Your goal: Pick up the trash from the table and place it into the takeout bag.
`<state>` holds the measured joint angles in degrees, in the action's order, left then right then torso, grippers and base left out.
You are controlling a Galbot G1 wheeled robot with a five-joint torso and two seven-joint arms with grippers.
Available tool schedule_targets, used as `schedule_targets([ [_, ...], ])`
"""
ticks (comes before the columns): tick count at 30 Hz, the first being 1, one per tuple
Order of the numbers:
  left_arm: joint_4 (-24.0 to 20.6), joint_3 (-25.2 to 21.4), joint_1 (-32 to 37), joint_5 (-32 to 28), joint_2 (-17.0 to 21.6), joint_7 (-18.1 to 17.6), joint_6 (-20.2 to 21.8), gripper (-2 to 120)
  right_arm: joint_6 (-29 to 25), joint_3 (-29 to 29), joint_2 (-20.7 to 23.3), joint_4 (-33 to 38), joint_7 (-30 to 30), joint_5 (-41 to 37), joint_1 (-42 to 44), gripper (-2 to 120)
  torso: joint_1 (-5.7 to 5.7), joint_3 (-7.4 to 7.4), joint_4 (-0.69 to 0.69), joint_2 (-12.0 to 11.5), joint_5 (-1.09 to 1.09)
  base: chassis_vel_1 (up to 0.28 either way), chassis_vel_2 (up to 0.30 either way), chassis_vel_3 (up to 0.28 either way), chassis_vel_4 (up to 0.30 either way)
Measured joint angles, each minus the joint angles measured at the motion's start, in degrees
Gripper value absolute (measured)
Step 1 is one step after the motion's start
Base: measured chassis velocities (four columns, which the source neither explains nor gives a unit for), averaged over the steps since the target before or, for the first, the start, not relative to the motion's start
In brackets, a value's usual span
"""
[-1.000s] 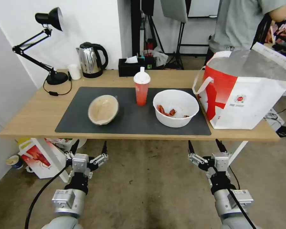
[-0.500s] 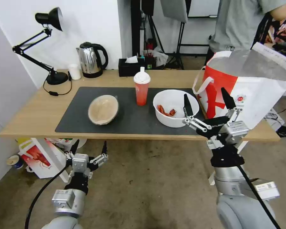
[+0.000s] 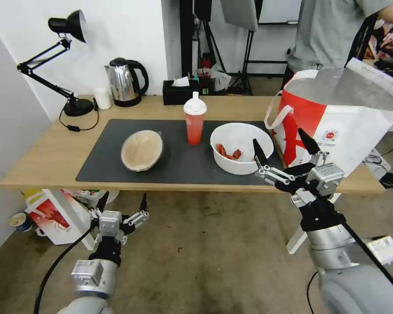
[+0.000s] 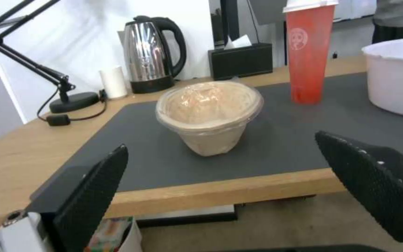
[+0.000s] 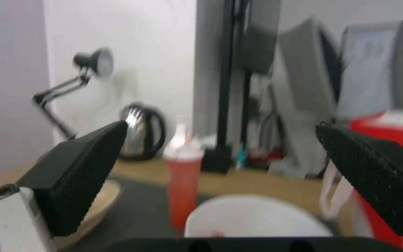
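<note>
Trash bowl (image 3: pixel 241 148), wide white plastic on the table's (image 3: pixel 52 152) right beside the takeout bag (image 3: pixel 336 126), looks light, thin-walled and flexible, best pinched at its near rim by the right gripper (image 3: pixel 283 153), fingers apart, while the left gripper (image 3: pixel 122 205) hangs low, fingers spread.

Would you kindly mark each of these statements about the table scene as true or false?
1. The right gripper is open, raised near the table's front edge by the white bowl. True.
2. The red cup lies on its side. False: it stands upright on the mat.
3. The tan bowl is already in the takeout bag. False: it sits on the mat, left of the cup.
4. The left gripper hangs open below table height. True.
5. The white bowl is empty. False: red food scraps lie in it.
</note>
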<state>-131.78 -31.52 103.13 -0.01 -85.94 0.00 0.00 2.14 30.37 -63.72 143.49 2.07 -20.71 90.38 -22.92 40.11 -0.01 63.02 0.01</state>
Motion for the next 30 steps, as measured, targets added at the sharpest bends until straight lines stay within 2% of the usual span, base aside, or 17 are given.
schedule_targets([
  [2, 0.0, 0.0, 0.0, 0.0, 0.0, 0.0, 0.0, 100, 3.5, 1.0, 2.9, 0.0, -0.1, -4.5, -1.1, 100, 0.00, 0.00, 0.00, 0.0, 0.01, 0.000, 0.000, 0.000, 0.000],
  [4, 0.0, 0.0, 0.0, 0.0, 0.0, 0.0, 0.0, 100, 4.2, 1.2, 3.6, -0.1, -0.1, -5.5, -1.3, 100, 0.00, 0.00, 0.00, 0.0, 0.01, 0.000, 0.000, 0.000, 0.000],
  [7, 0.0, 0.0, 0.0, 0.0, 0.0, 0.0, 0.0, 100, 9.8, 2.4, 9.2, -0.1, 0.2, -13.1, -4.1, 100, 0.00, 0.00, 0.01, 0.0, 0.01, 0.000, 0.000, 0.000, 0.000],
  [8, 0.0, 0.0, 0.0, 0.0, 0.0, 0.0, 0.0, 100, 9.8, 2.4, 9.2, -0.1, 0.2, -13.1, -4.1, 100, 0.00, 0.00, 0.01, 0.0, 0.01, 0.000, 0.000, 0.000, 0.000],
  [9, 0.0, 0.0, 0.0, 0.0, 0.0, 0.0, 0.0, 100, 11.9, 3.0, 12.4, -0.1, 0.3, -16.7, -5.7, 100, 0.00, 0.00, 0.01, 0.0, 0.00, 0.000, 0.000, 0.000, 0.000],
  [12, 0.0, 0.0, 0.0, 0.0, 0.0, 0.0, 0.0, 100, 15.5, 3.7, 17.9, -0.1, 0.6, -24.0, -10.1, 100, 0.00, 0.00, 0.01, 0.0, -0.01, 0.000, 0.000, 0.000, 0.000],
  [13, 0.0, 0.0, 0.0, 0.0, 0.0, 0.0, 0.0, 100, 15.5, 3.7, 17.9, -0.1, 0.6, -24.0, -10.1, 100, 0.00, 0.00, 0.01, 0.0, -0.01, 0.000, 0.000, 0.000, 0.000],
  [16, 0.0, 0.0, 0.0, 0.0, 0.0, 0.0, 0.0, 100, 19.9, 3.9, 23.0, -0.2, 1.3, -34.7, -15.2, 100, 0.00, 0.00, 0.00, 0.0, 0.00, 0.000, 0.000, 0.000, 0.000],
  [18, 0.0, 0.0, 0.0, 0.0, 0.0, 0.0, 0.0, 100, 21.0, 4.0, 24.3, -0.2, 1.5, -37.1, -16.6, 100, 0.00, 0.00, 0.00, 0.0, 0.00, 0.000, 0.000, 0.000, 0.000],
  [21, 0.0, 0.0, 0.0, 0.0, 0.0, 0.0, 0.0, 100, 25.2, 3.9, 30.6, -0.2, 2.1, -45.3, -23.1, 100, 0.00, 0.00, 0.00, 0.0, -0.02, 0.000, 0.000, 0.000, 0.000],
  [22, 0.0, 0.0, 0.0, 0.0, 0.0, 0.0, 0.0, 100, 25.2, 3.9, 30.6, -0.2, 2.1, -45.3, -23.1, 100, 0.00, 0.00, 0.00, 0.0, -0.02, 0.000, 0.000, 0.000, 0.000],
  [25, 0.0, 0.0, 0.0, 0.0, 0.0, 0.0, 0.0, 100, 29.0, 2.4, 37.2, -0.1, 2.2, -55.1, -32.2, 100, -0.01, 0.00, 0.01, 0.0, -0.02, 0.000, 0.000, 0.000, 0.000],
  [26, 0.0, 0.0, 0.0, 0.0, 0.0, 0.0, 0.0, 100, 29.0, 2.4, 37.2, -0.1, 2.2, -55.1, -32.2, 100, -0.01, 0.00, 0.01, 0.0, -0.02, 0.000, 0.000, 0.000, 0.000],
  [30, 0.0, 0.0, 0.0, 0.0, 0.0, 0.0, 0.0, 100, 33.1, -2.5, 43.6, -2.8, 1.8, -63.5, -43.1, 100, 0.00, 0.00, 0.01, 0.0, -0.01, 0.000, 0.000, 0.000, 0.000],
])
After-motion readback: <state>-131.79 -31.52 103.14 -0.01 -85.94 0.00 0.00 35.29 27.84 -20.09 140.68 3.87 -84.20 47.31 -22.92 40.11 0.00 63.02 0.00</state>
